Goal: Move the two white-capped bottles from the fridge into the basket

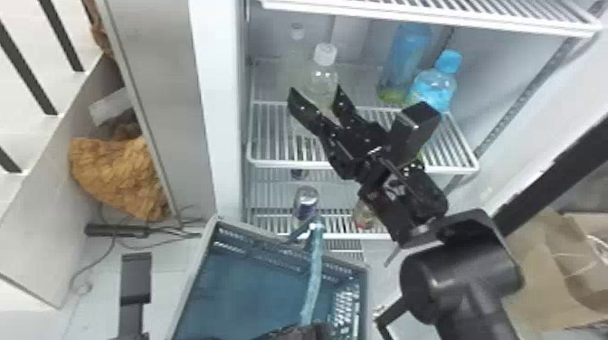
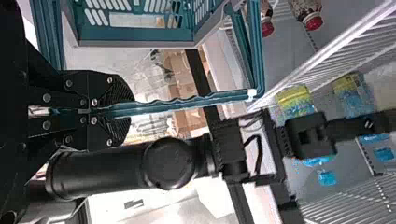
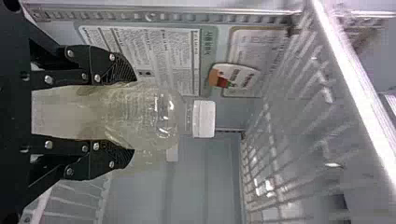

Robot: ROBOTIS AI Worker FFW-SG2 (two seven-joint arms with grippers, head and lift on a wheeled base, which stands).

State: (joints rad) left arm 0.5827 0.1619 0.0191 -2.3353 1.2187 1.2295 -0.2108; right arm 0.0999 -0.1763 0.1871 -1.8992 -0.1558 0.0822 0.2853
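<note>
In the head view my right gripper (image 1: pixel 315 97) is closed on the front white-capped bottle (image 1: pixel 324 77), upright on the fridge shelf (image 1: pixel 271 162). The other white-capped bottle (image 1: pixel 296 59) is behind it to the left. In the right wrist view the front bottle (image 3: pixel 163 114) lies between the fingers of my right gripper (image 3: pixel 130 115); the second bottle (image 3: pixel 147 158) is partly hidden behind it. My left gripper (image 1: pixel 307 332) is at the head view's bottom edge, beside the basket (image 1: pixel 258 289). In the left wrist view my left gripper (image 2: pixel 123 111) is shut on the basket handle (image 2: pixel 187 103).
Two blue-capped bottles (image 1: pixel 436 83) (image 1: pixel 405 59) stand on the shelf's right side. A can (image 1: pixel 306 205) is on a lower shelf, above the basket's back rim. Another wire shelf (image 1: pixel 434 13) hangs overhead. The fridge's left wall edge (image 1: pixel 217 113) stands beside the shelves.
</note>
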